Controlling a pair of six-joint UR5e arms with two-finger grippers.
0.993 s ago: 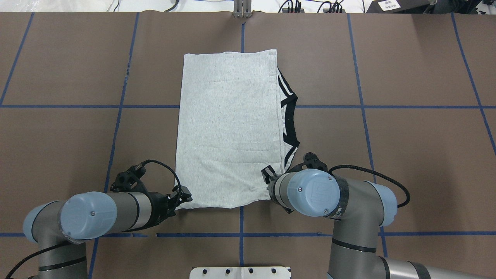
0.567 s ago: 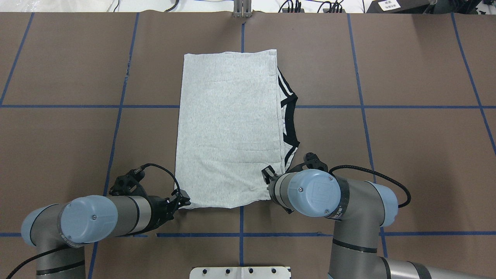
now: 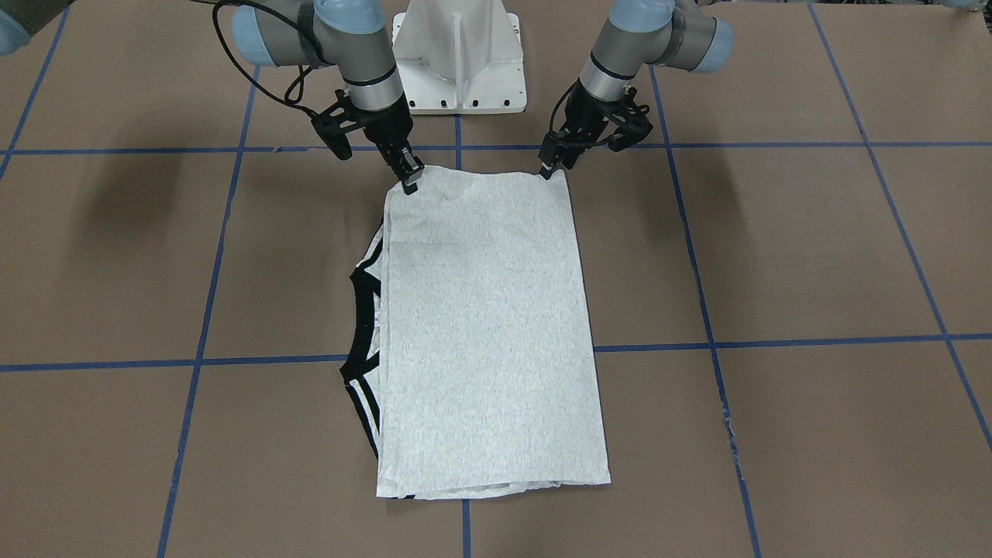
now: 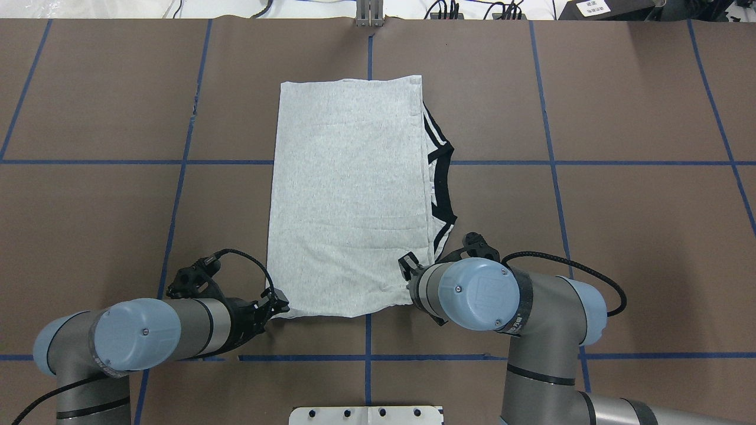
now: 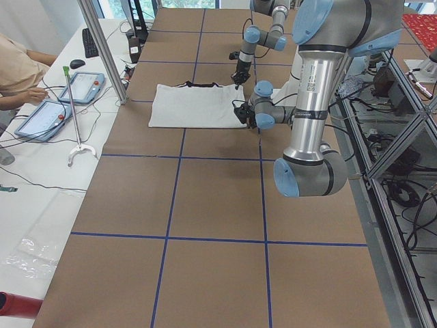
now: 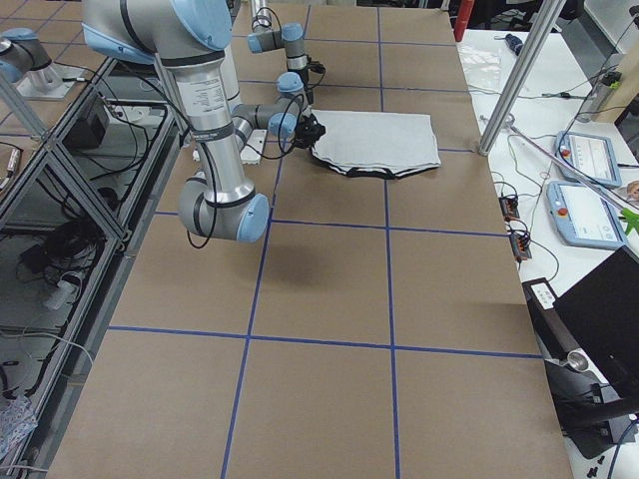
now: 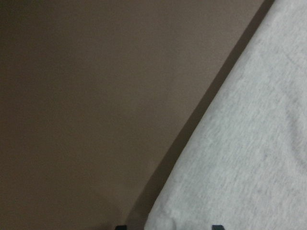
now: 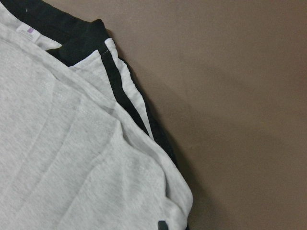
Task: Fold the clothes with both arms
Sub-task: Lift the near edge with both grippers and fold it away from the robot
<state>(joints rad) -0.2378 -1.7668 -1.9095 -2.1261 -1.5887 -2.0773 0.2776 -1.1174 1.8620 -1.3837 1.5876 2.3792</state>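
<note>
The shirt [image 4: 348, 200] lies folded with plain grey uppermost. Its lower layers are covered, and the black neck band [image 4: 442, 177] shows only where it juts past one long edge. The right gripper [image 3: 409, 178] is covered by its own wrist in the overhead view. Its wrist camera catches a single dark fingertip [image 8: 162, 224] at the bottom edge, so its hold on the corner cannot be judged. The left gripper [image 3: 548, 167] has a close, soft wrist view that cuts its fingers down to two separated dark tips [image 7: 216, 226]. Both grippers are too small in the side views. A person [image 5: 17, 68] is cut off at the left-side view's edge.
</note>
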